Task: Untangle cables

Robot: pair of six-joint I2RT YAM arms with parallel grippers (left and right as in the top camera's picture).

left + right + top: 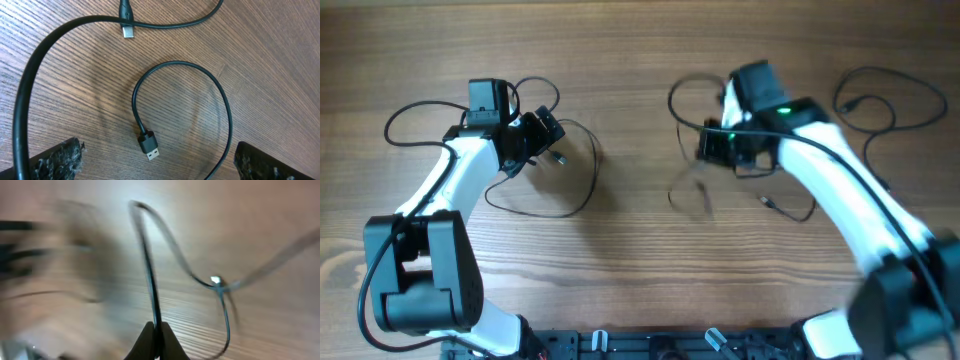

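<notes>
Cables lie in loose loops across wooden table. Left gripper, jaws spread wide, hangs over the left loop; right gripper, jaws pressed together, pinches a thin cord at centre right.

Overhead: fixed, straight down on the surface, both arms in frame, far. Left wrist: close, down past its own fingertips onto a cable; same patch sits by the left gripper overhead. Right wrist: close, blurred, fingers bottom edge.
</notes>
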